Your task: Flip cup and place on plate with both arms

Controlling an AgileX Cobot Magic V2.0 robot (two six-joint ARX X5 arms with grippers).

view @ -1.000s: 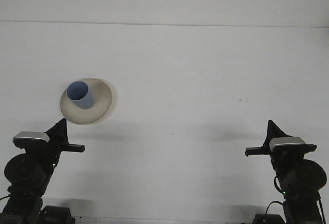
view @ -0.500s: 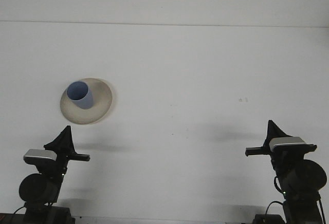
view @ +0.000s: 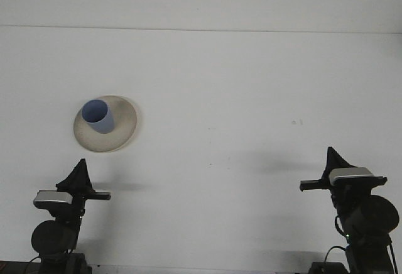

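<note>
A blue cup point(view: 98, 115) stands upright with its mouth up on a beige plate point(view: 119, 132) at the left of the white table. My left gripper point(view: 80, 172) sits low near the front edge, below the plate and apart from it. My right gripper point(view: 331, 159) rests at the front right, far from the cup. Both point away from the camera, and nothing is seen held in either.
The white table's far edge point(view: 201, 29) runs across the top of the view. A small dark mark point(view: 295, 122) lies on the table at the right.
My left arm has lowered and shifted slightly right. The right arm, cup and plate have stayed put.
</note>
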